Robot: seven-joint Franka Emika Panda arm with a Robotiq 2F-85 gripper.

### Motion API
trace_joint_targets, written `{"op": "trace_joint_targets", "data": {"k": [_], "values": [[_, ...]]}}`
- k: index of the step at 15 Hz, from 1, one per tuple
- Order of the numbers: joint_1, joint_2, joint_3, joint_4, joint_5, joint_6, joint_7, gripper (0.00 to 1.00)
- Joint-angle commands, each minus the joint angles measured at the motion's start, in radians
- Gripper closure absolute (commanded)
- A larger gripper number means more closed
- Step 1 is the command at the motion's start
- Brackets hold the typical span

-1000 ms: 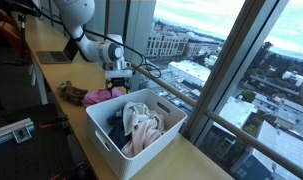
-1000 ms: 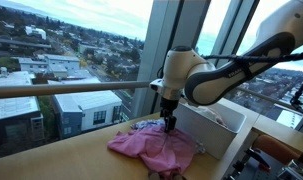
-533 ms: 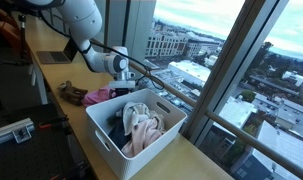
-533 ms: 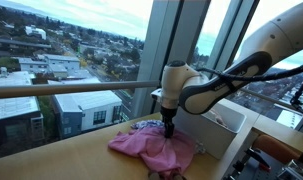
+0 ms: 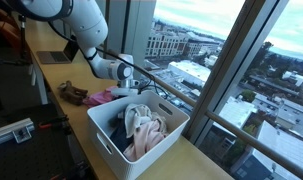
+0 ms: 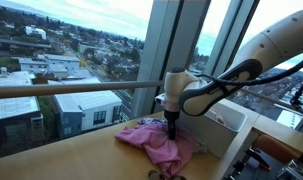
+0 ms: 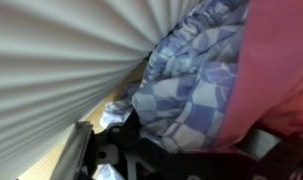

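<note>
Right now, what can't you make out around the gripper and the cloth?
- Gripper: fingertips sunk in pink cloth in an exterior view, so open or shut is unclear.
- Wrist view: gripper parts are dark, blurred and cut off by the bottom edge.
- Checkered cloth: wrist view, cut off by the top edge.
- White bin: exterior view, lower contents covered by top garments.

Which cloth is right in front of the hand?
The blue-and-white checkered cloth, bunched against the white bin wall just ahead of the hand; the pink cloth lies beside it.

White basket (image 5: 108,139) holds clothes (image 5: 141,128); perhaps a laptop (image 5: 53,57) behind.
</note>
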Motion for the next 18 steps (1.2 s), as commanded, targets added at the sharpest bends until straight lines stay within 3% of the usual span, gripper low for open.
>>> {"op": "trace_joint_targets", "data": {"k": [1, 8, 14, 18], "values": [[-0.01, 0.006, 0.015, -0.018, 0.031, 0.009, 0.007, 0.48], [-0.004, -0.111, 0.083, -0.16, 0.064, 0.047, -0.003, 0.99], [-0.041, -0.282, 0.157, -0.288, 0.146, 0.077, -0.034, 1.0], [-0.11, -0.437, 0.191, -0.319, 0.251, 0.06, -0.097, 1.0]]}}
